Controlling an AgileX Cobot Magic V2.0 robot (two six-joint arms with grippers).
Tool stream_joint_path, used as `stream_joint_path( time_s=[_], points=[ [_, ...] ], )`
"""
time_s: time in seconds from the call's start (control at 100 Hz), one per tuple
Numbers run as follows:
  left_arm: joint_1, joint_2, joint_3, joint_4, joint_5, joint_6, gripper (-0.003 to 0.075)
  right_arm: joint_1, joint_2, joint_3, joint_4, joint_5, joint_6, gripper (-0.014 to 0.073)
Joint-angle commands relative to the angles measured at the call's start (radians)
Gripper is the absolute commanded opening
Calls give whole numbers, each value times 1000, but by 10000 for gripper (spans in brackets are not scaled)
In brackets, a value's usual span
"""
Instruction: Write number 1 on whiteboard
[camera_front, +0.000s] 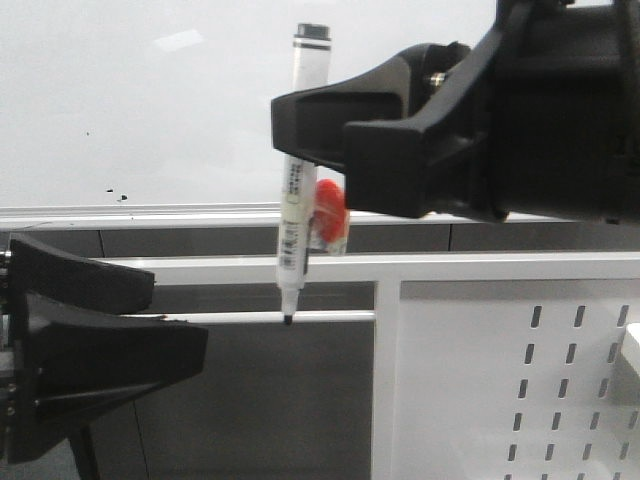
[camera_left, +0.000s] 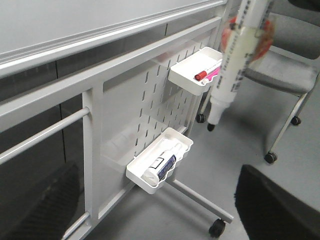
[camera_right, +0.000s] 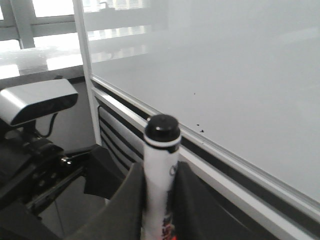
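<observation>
Your right hand (camera_front: 318, 140) grips a marker (camera_front: 298, 170) upright, tip down, in front of the lower edge of the whiteboard (camera_front: 140, 100), which shows only tiny dots. Your left hand (camera_front: 150, 320), lower left: it is open.

Whiteboard (camera_front: 150, 90) glossy white, silver metal edge rail (camera_front: 140, 216); marker (camera_front: 298, 170) smooth plastic; right gripper (camera_front: 330, 125) matt black plastic; perforated panel (camera_front: 520, 380) painted metal

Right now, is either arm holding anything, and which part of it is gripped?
The right tool holds a white marker upright around the upper part of its barrel, black tip pointing down and uncapped. The left tool holds nothing.
</observation>
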Motion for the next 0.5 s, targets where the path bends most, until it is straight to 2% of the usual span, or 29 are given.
stream_joint_path(
  time_s=[0.0,0.23,0.49],
  points=[
    [3,-30,-9,-31,-209,-6,585,-5,-22,-31,49,-68,-94,-69],
    [3,-30,-9,-65,-209,-6,585,-5,-22,-37,75,12,-312,-69],
    [3,-30,-9,-96,-209,-6,585,-5,-22,-41,124,15,-458,-69]
  ],
)
